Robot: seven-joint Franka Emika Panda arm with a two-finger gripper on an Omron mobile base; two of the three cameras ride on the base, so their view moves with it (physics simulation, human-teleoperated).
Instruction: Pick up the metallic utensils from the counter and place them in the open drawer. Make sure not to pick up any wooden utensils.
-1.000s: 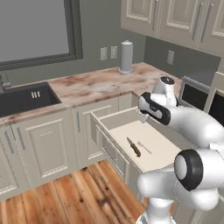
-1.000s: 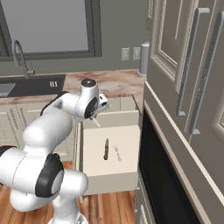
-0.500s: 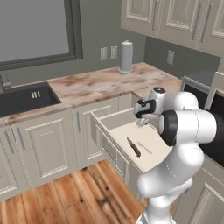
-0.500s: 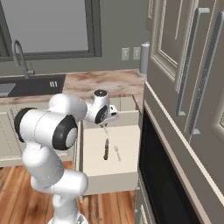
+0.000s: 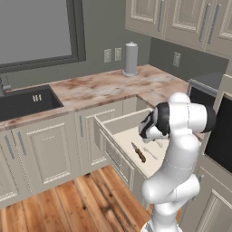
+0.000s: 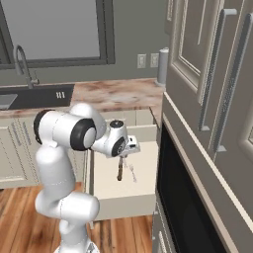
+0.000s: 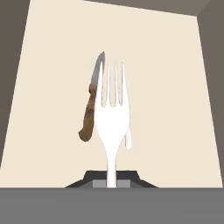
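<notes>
The sink [image 5: 25, 102] is set into the left end of the surface [image 5: 104, 88], below the window [image 5: 34, 31]. The surface is beige stone with rust-brown marbling and runs right to the corner. A grey cylindrical canister [image 5: 131, 59] stands upright near the back edge of the surface, close to the wall outlets [image 5: 112, 55].

The drawer [image 5: 118, 124] is pulled out from under the front edge of the surface, right of the cream cabinet doors [image 5: 47, 152]. Its pale floor is exposed. The knife [image 5: 138, 152], with brown handle and grey blade, lies flat on the drawer floor, about midway between the left and right walls.

The end effector [image 6: 129, 148] hangs over the open drawer, above the middle of its floor. Its fingers are pressed together on the handle of a silver fork [image 7: 113, 114]. In the hand view the fork handle sits between the two dark finger tips and the tines extend away from the hand. In the same view the knife [image 7: 91, 104] lies on the drawer floor [image 7: 48, 87] below, just left of the fork, with its blade tip toward the far drawer wall. The fork overlaps the knife blade in that view; whether the fork touches the drawer floor cannot be told.

In the right base view the knife [image 6: 119, 170] and the fork [image 6: 132, 171] appear side by side over the drawer floor, below the end effector. The oven front [image 5: 222, 131] stands at the right, beside the drawer.
</notes>
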